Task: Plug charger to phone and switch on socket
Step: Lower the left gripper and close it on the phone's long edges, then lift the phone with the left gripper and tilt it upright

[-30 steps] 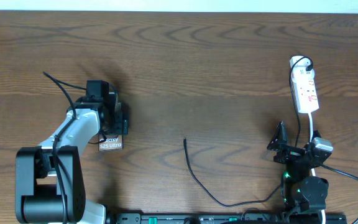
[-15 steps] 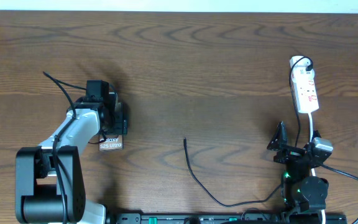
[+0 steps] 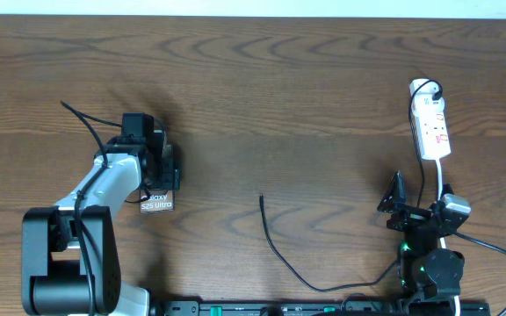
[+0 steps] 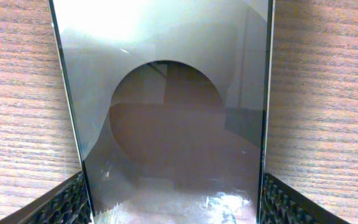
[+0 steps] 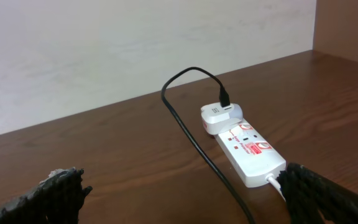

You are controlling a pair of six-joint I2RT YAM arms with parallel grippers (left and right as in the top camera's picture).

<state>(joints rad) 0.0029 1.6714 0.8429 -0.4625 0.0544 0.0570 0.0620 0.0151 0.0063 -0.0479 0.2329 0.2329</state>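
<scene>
The phone [image 3: 157,204] lies flat on the table at the left; only its white lettered end shows from overhead. My left gripper [image 3: 160,183] is over it, fingers against both long edges. In the left wrist view the phone [image 4: 166,93] fills the space between the fingers [image 4: 173,208]. The charger cable [image 3: 275,250] lies loose at centre, its plug tip [image 3: 262,198] free. The socket [image 3: 430,123] lies at the far right with a plug in its far end. My right gripper [image 3: 397,198] is open and empty, short of the socket [image 5: 247,152].
The charger cable [image 5: 194,140] runs from the adapter [image 5: 219,115] in the socket back toward the right arm's base. The socket's white cord [image 3: 444,180] passes beside the right gripper. A pale wall [image 5: 104,50] stands behind the table.
</scene>
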